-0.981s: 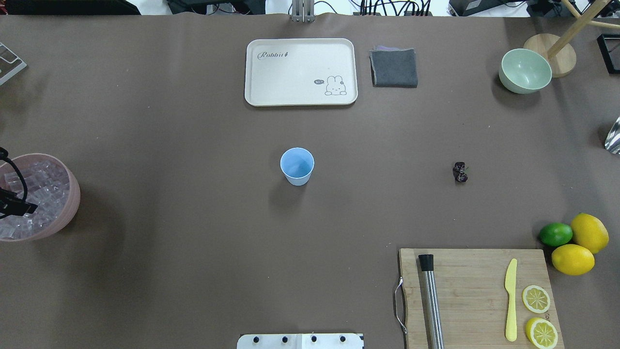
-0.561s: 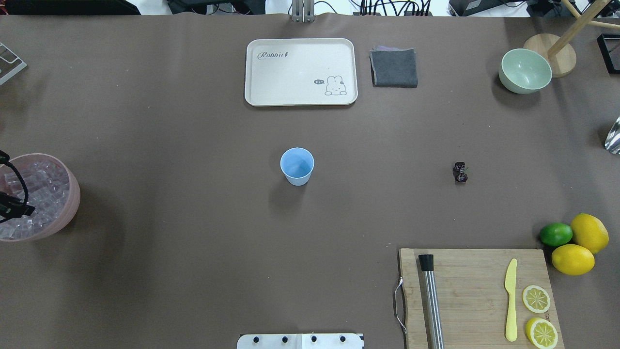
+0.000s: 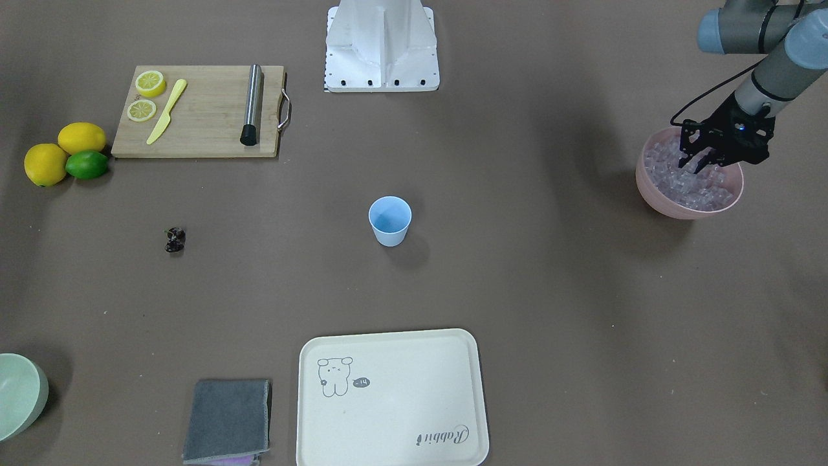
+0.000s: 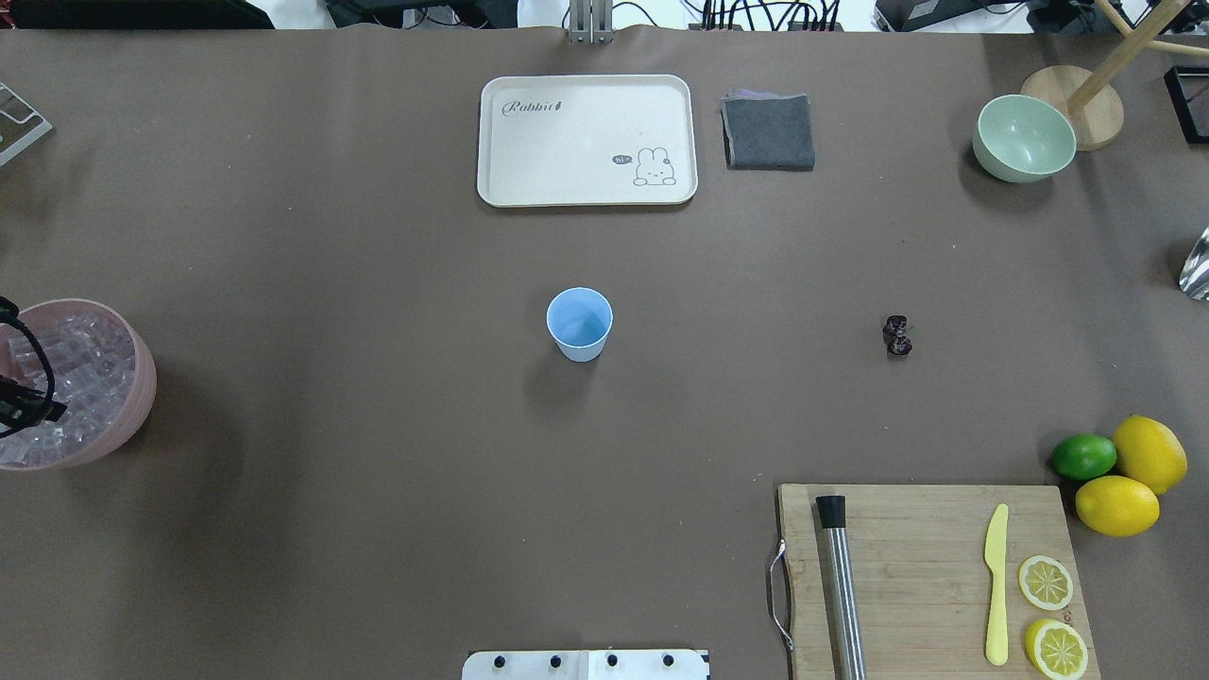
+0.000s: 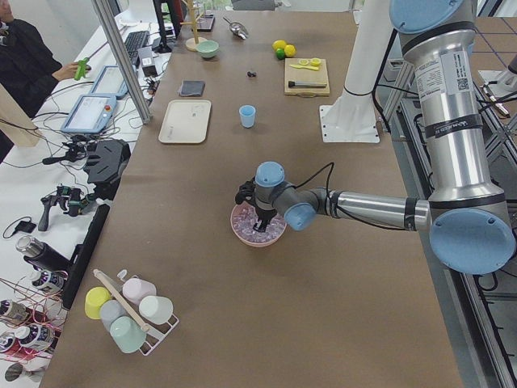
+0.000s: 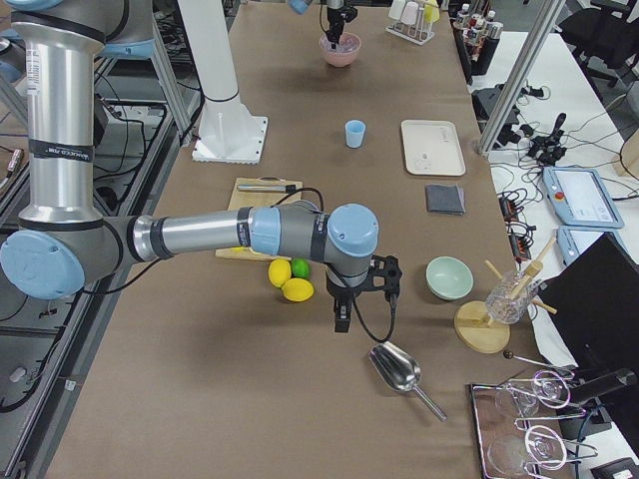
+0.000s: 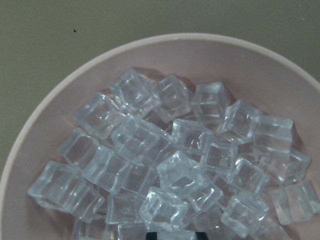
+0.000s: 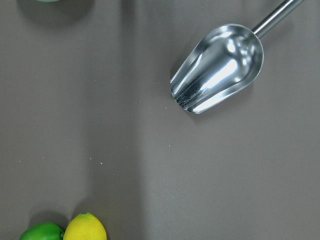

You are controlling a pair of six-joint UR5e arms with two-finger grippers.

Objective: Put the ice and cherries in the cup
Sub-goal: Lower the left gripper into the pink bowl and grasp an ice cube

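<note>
Brown paper covers the long table, and out at its end the ice sits heaped in a pink bowl, right under the left claw. Its fingers look drawn together with their tips down among the top cubes, and one is clamped between them as far as I can see. So I'd call this the ice pick, the first half of the job. Next it needs to lift that slippery cube clear of the rim and carry it across. The cup stands upright and empty, well apart from that claw toward the table's middle; the cherries lie farther off again, beyond the cup. The right claw hangs over bare table near a metal scoop; it's wide open.
</note>
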